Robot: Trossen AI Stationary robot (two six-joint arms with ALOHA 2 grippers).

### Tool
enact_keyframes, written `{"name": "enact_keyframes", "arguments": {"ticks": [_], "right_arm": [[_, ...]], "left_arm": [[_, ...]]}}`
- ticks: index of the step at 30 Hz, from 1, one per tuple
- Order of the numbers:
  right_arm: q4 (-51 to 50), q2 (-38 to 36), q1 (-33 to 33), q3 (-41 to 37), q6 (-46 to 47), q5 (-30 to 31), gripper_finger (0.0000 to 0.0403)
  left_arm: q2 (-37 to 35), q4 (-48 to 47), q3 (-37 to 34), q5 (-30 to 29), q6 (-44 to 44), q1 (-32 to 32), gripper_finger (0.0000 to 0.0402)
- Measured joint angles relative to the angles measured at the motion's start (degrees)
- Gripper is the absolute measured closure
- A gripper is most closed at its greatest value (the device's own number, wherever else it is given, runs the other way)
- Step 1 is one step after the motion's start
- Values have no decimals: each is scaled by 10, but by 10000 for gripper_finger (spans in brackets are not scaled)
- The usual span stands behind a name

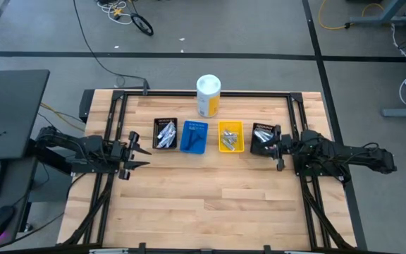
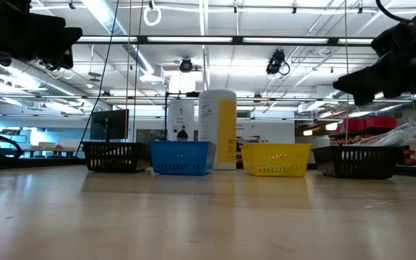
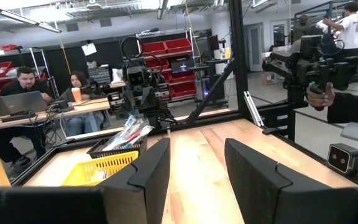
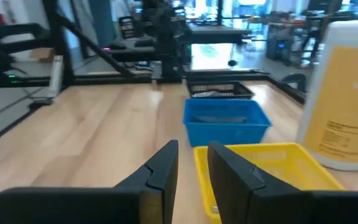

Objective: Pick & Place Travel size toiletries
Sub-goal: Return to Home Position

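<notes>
The travel size toiletries (image 1: 165,134) lie gathered in the row of bins across the middle of the high view. Silvery pieces fill the left black bin (image 1: 154,134), with more in the yellow bin (image 1: 220,137) and the right black bin (image 1: 252,141). The right gripper (image 1: 276,147) hangs at centre right, above that last bin, its fingers parted by a narrow gap and holding nothing. The left gripper (image 1: 141,155) waits at centre left, fingers wider apart, also empty. To go home cleanly, the right arm should probably draw back toward the right edge, clear of the bin's rim, without nudging it.
</notes>
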Motion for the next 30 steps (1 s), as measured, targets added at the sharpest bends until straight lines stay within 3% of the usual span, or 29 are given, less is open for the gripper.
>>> {"name": "enact_keyframes", "arguments": {"ticks": [5,30], "right_arm": [[-4,1,0,0,0,26,306],[-4,1,0,0,0,26,307]], "left_arm": [[0,0,0,0,-13,0,239],[0,0,-1,0,-13,0,239]]}}
